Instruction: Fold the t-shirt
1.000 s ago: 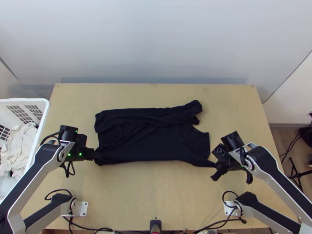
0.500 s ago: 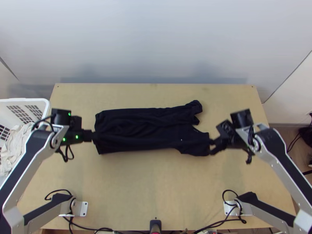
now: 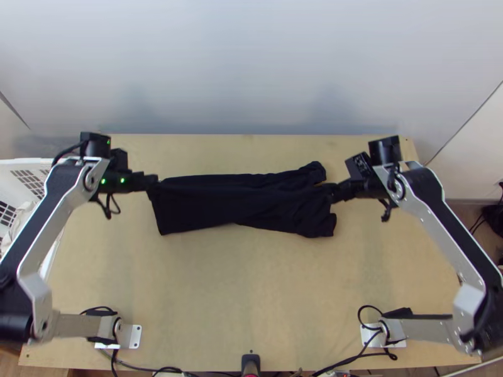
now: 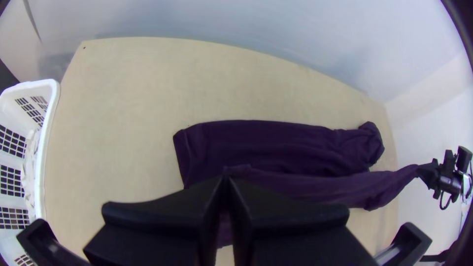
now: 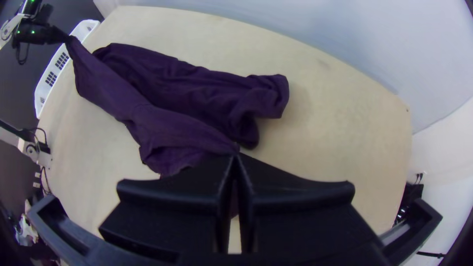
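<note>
One shirt (image 3: 245,204), and the count around it
Under the shirt, one desk (image 3: 207,295); two end effectors, one left end effector (image 3: 153,181) at its left end and one right end effector (image 3: 329,193) at its right end; two arms, one left arm (image 3: 44,217) and one right arm (image 3: 443,220), to either side of it; two base plates, one left plate (image 3: 136,337) and one right plate (image 3: 398,344), on its near side; one basket (image 4: 53,93) left of it, holding white cloth (image 4: 30,172), pieces uncountable.

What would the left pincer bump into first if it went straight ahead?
Most likely the dark t-shirt: the left pincer grips one end, and the cloth runs ahead toward the right pincer. The pincer is well above the table.
</note>
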